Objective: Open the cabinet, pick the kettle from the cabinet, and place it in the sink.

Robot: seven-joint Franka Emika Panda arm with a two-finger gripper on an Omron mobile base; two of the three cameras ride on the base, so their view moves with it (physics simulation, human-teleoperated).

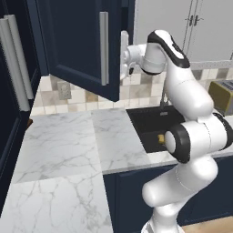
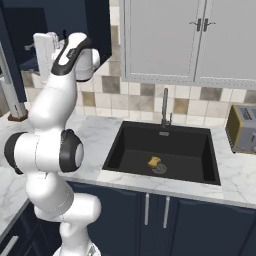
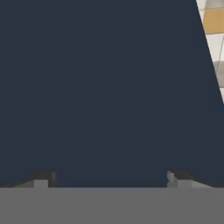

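The navy cabinet door (image 1: 75,43) stands swung out from the wall, its slim silver bar handle (image 1: 103,48) facing me. My gripper (image 1: 123,53) is raised just behind the door's free edge, on the sink side. In the hand view the navy panel (image 3: 105,87) lies very close ahead, and the gripper (image 3: 109,179) is open with its tips wide apart and nothing between them. In the right base view the hand (image 2: 44,50) is up against the dark cabinet (image 2: 30,20). The kettle is hidden. The black sink (image 2: 200,145) lies to the right, below the arm.
A yellow sponge (image 2: 155,161) lies in the basin and a steel faucet (image 2: 165,107) rises behind it. A toaster (image 2: 242,129) stands on the right counter. Light grey double-door cabinets (image 2: 165,40) hang above the sink. A tall navy unit with thick grey handles (image 1: 13,59) is at the left.
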